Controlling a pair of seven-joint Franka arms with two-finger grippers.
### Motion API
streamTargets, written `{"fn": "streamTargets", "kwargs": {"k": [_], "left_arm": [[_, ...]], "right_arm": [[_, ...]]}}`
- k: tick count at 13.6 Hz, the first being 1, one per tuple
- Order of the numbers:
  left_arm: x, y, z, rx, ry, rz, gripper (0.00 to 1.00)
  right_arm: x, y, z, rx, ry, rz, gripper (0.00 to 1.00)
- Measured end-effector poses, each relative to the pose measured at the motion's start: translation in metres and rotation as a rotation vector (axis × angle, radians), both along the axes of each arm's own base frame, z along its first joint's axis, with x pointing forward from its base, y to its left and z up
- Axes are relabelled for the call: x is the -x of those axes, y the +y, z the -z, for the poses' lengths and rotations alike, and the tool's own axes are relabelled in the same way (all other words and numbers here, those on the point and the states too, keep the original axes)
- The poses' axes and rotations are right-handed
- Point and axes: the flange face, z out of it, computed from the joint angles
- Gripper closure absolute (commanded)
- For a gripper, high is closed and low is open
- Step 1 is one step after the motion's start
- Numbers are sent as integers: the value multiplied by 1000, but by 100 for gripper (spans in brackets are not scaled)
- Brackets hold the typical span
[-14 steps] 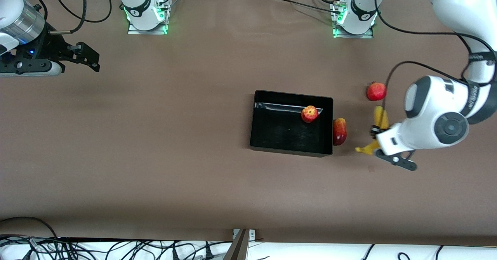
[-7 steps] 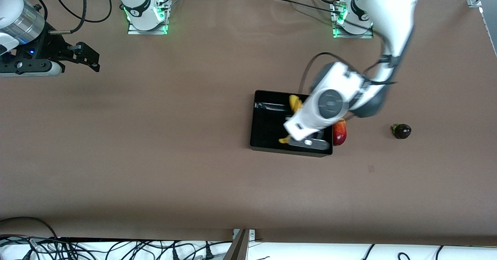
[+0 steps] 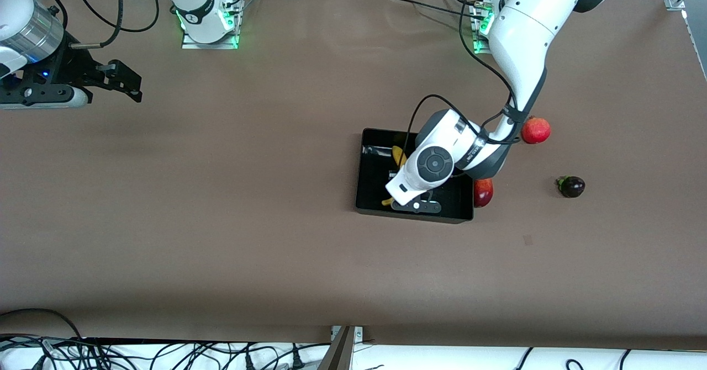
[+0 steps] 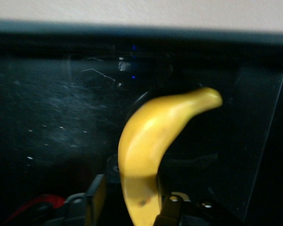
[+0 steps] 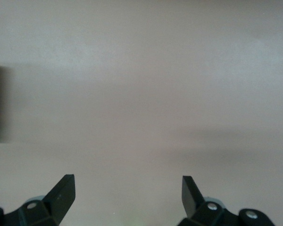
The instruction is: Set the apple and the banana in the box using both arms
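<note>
The black box [image 3: 369,178] lies mid-table. My left gripper [image 3: 399,179] is low inside the box and opening to release the yellow banana [image 3: 397,154], whose two ends stick out from under the wrist. In the left wrist view the banana [image 4: 148,141] runs out from between the fingers [image 4: 96,197] over the box's scratched black floor [image 4: 42,122]. The apple is hidden under the left wrist. My right gripper [image 3: 130,83] waits open and empty above bare table at the right arm's end; it also shows in the right wrist view [image 5: 127,188].
A red-and-yellow mango [image 3: 483,192] lies against the box's outer wall toward the left arm's end. A uniformly red round fruit [image 3: 536,130] and a small dark fruit [image 3: 571,186] lie closer to that end. Cables run along the table's edges.
My left arm carried the banana from the table near the mango into the box and lowered it. Its wrist now covers the apple. The right arm has not moved.
</note>
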Motion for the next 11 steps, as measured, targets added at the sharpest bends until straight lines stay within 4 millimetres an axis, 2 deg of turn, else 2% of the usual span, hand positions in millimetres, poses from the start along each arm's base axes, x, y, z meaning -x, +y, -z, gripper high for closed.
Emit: {"fn": "streamTargets", "kwargs": {"k": [1, 2, 3, 4, 6, 7, 10, 11], "left_arm": [[-6, 6, -14, -4, -5, -13, 0], [-14, 16, -37, -7, -21, -29, 0], [-25, 33, -68, -11, -45, -55, 0], [-36, 58, -100, -15, -65, -85, 0], [-48, 129, -162, -33, -63, -91, 0], [-49, 162, -185, -36, -52, -59, 0], [-50, 252, -236, -45, -1, 50, 0], [-49, 274, -251, -57, 7, 82, 0]], "right_arm": [[0, 0, 0, 0, 0, 0, 0], [0, 0, 0, 0, 0, 0, 0], [0, 0, 0, 0, 0, 0, 0], [0, 0, 0, 0, -1, -1, 0], [0, 1, 0, 0, -1, -1, 0], [0, 1, 0, 0, -1, -1, 0], [0, 1, 0, 0, 0, -2, 0], [0, 1, 0, 0, -1, -2, 0]]}}
